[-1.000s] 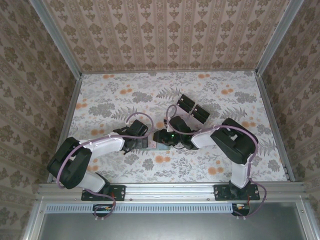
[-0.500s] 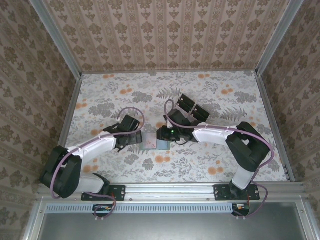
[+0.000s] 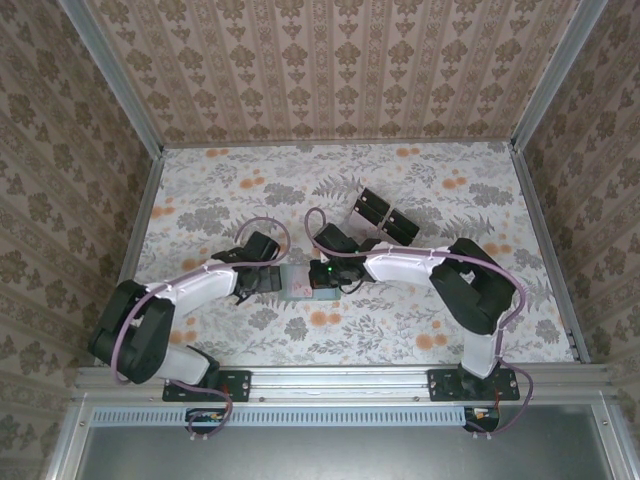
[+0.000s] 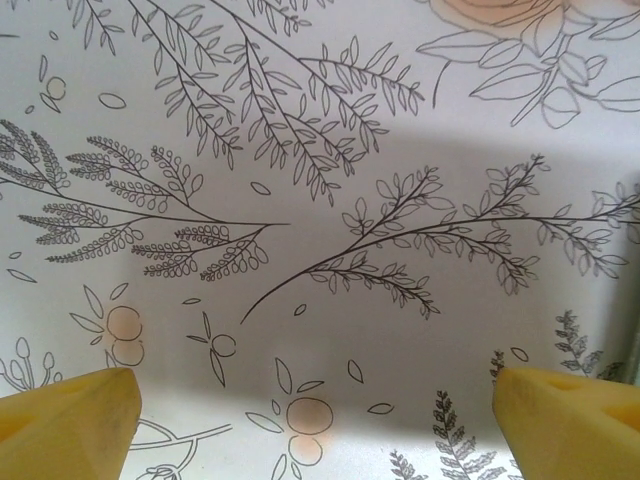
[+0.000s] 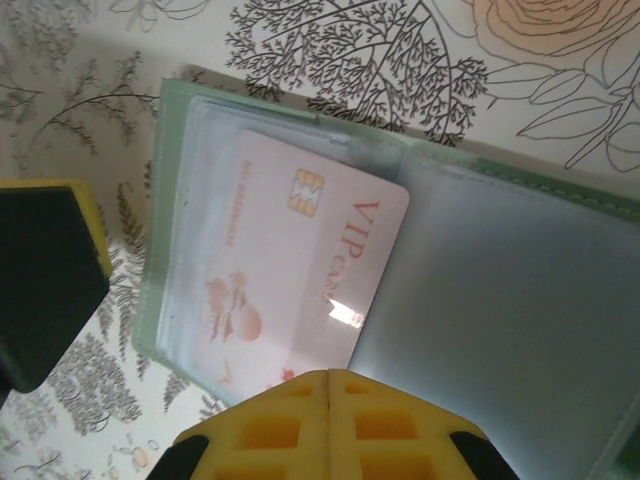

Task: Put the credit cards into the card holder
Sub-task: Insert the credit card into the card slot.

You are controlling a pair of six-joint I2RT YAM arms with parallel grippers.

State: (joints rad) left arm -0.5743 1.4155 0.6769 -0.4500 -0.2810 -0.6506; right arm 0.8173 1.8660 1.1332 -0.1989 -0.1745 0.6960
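The card holder (image 5: 520, 300) lies open on the flowered table, a green-edged sleeve with clear pockets. One whitish credit card (image 5: 285, 275) with a chip and "VIP" print sits slanted, partly inside the left pocket. My right gripper (image 5: 330, 378) is shut, its yellow fingertips pressed together right at the card's near edge, with most likely something thin between them. From above, the holder (image 3: 299, 284) lies between my right gripper (image 3: 313, 278) and my left gripper (image 3: 270, 281). The left gripper (image 4: 315, 400) is wide open over bare tablecloth, just left of the holder.
A clear tray with black blocks (image 3: 386, 217) stands behind and right of the holder. A black and yellow finger (image 5: 45, 280) of the left gripper sits close to the holder's left edge. Patterned walls fence the table (image 3: 450, 320).
My right gripper has shut and turned in place over the holder. The left gripper backed off to the holder's left edge and stays open.
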